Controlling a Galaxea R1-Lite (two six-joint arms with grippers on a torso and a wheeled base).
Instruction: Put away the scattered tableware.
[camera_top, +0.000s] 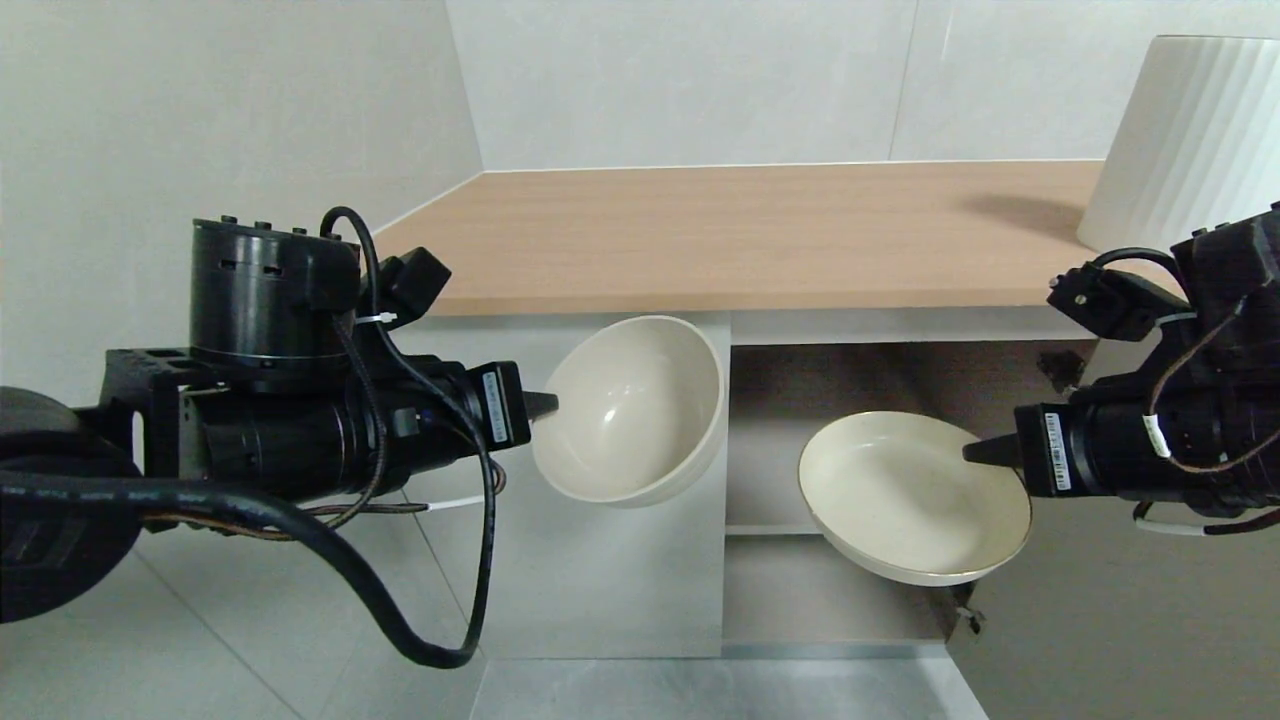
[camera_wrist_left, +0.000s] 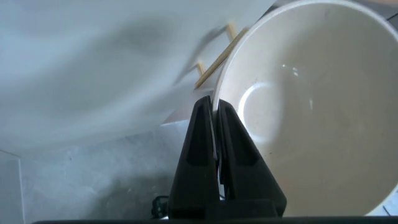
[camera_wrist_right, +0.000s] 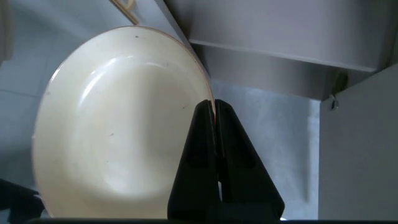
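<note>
My left gripper (camera_top: 548, 404) is shut on the rim of a deep cream bowl (camera_top: 632, 408), held in the air in front of the cabinet, its opening tilted toward me. In the left wrist view the fingers (camera_wrist_left: 214, 127) pinch the bowl (camera_wrist_left: 311, 112) at its rim. My right gripper (camera_top: 975, 452) is shut on the rim of a shallow cream plate (camera_top: 910, 495), held in front of the open cabinet compartment. The right wrist view shows the fingertips (camera_wrist_right: 213, 115) clamped on the plate (camera_wrist_right: 124, 124) edge.
A wooden countertop (camera_top: 750, 235) runs across the back, with a white ribbed lampshade-like object (camera_top: 1195, 140) at its right end. Below it the cabinet has a closed grey door (camera_top: 600, 580) on the left and an open compartment (camera_top: 850, 380) with a shelf on the right.
</note>
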